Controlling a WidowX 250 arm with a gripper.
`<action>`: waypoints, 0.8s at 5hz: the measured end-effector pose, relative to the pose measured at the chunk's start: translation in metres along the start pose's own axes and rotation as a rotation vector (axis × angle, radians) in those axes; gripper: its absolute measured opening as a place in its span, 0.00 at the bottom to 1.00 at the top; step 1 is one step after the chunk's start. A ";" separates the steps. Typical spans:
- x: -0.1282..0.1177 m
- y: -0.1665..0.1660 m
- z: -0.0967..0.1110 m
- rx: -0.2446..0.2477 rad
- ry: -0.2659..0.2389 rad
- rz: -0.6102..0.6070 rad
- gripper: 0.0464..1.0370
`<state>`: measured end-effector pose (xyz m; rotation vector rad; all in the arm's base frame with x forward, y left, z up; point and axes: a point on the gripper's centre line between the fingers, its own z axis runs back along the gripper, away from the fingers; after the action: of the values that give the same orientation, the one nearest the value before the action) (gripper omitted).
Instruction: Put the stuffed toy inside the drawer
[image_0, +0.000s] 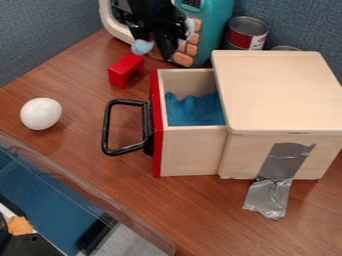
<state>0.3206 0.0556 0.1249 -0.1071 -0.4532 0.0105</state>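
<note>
The drawer (192, 150) is drawn partly out of its wooden box (277, 90); surface (80, 155) is left showing between its handle (107, 125) and a white ball (41, 113). The gripper (155, 44) is pointed down behind the drawer, near a red block (125, 70); how its jaws are set cannot be told. Pale-blue material (142, 47) is seen at it, and a blue lump (195, 110) inside the drawer; which is the stuffed toy cannot be told.
</note>
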 end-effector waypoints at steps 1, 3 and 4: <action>-0.012 -0.019 -0.004 -0.023 0.024 -0.027 0.39; -0.018 -0.043 -0.006 -0.059 0.032 -0.043 0.39; -0.023 -0.050 -0.010 -0.070 0.046 -0.012 0.39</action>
<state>0.3035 0.0044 0.1116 -0.1732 -0.4080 -0.0200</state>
